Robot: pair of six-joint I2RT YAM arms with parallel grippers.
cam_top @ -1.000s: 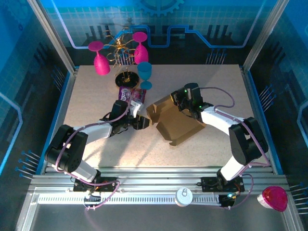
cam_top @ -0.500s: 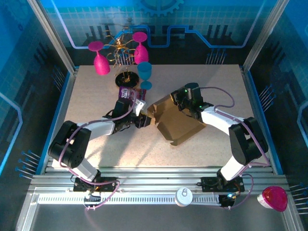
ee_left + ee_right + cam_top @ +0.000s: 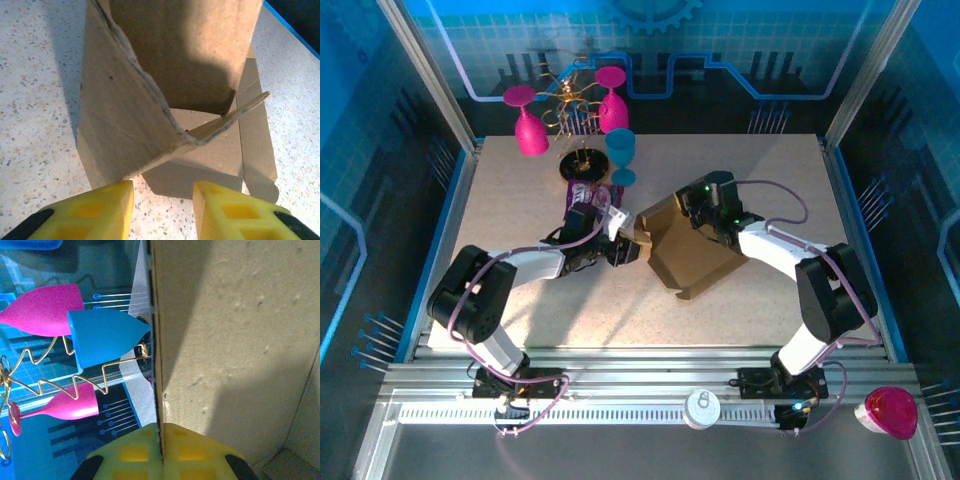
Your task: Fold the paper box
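Pinching the box wall, right side only

Plain brown cardboard paper box sits mid-way across the speckled beige bench, half erected, flaps loose. Right gripper is pressed together on the upright edge of the far panel, its yellow fingers meeting on the cardboard. Left gripper is spread, low at the box's left end, with a curled flap just ahead of it; contact cannot be told. Small purple snack packet lies just behind the left arm.

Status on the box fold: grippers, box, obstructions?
Left gripper open, just short of the paper box. Right gripper clamped on a box wall. Purple packet by left wrist, off the box.
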